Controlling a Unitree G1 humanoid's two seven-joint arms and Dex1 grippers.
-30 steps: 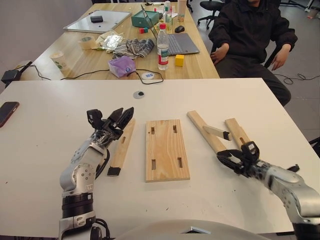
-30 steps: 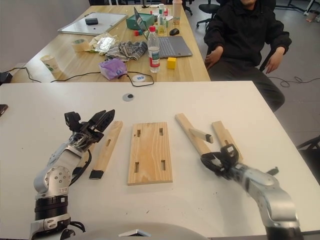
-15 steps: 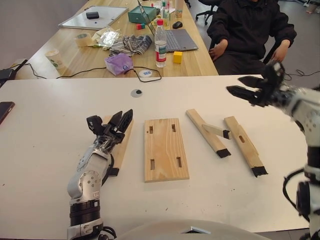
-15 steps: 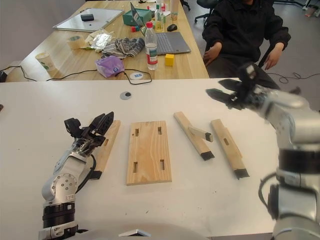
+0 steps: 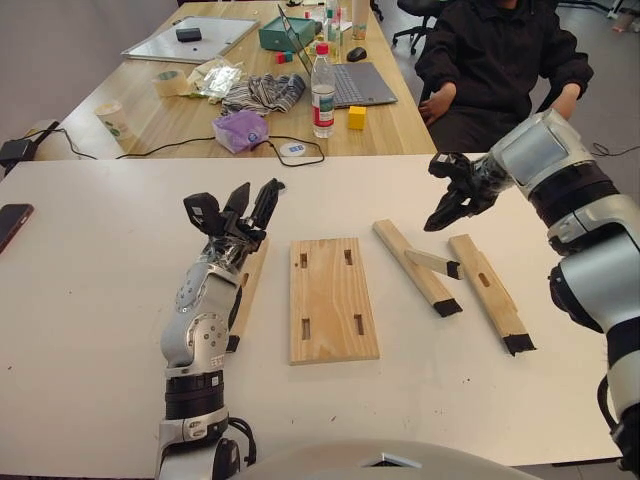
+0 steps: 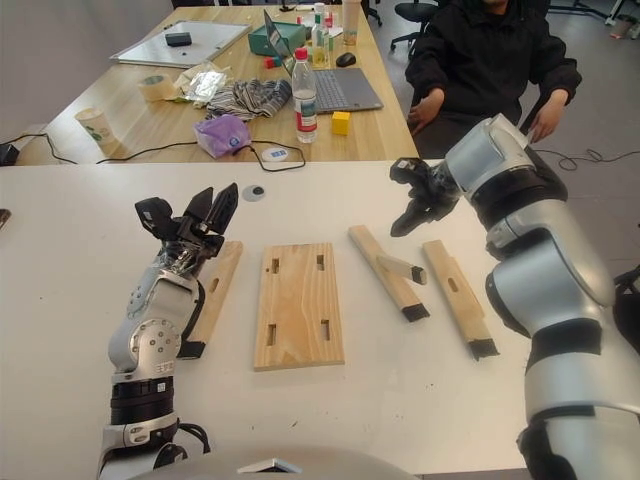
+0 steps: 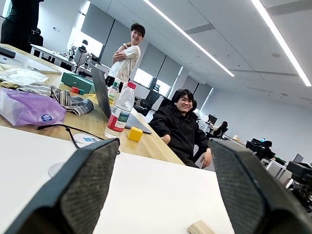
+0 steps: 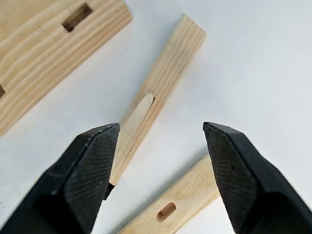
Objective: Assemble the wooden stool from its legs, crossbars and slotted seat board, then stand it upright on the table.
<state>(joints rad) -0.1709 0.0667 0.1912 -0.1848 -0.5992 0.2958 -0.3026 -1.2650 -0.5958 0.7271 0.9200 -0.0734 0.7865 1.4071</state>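
**A:** So where were we at that point? Anything joined yet?

**B:** Just the short crossbar and the inner leg, the rest was loose. Nearest us the seat board (image 5: 333,298) lay flat in the middle of the desk (image 5: 90,300), slots up. The left leg (image 5: 247,285) lay just beside it. On the other side were the inner leg (image 5: 430,288) and the outer leg (image 5: 487,290). The short crossbar (image 5: 432,263) stuck up out of the inner leg's slot.

**A:** And the hands?

**B:** The right hand (image 5: 445,195) was the big change. A second before, it sat low by the near ends of that pair. Then it swung up high and far, and by now it had come back over their far ends. It pointed down at the crossbar, fingers wide apart and empty. The left hand (image 5: 253,200) had tipped up off the far end of the left leg. Its fingers were spread too, gripping nothing, and it aimed out at the room rather than at the wood.

**A:** Meaning?

**B:** We figured one crossbar was already in a leg, so the assembly had begun. The right hand looked like it was re-lining for the crossbar.
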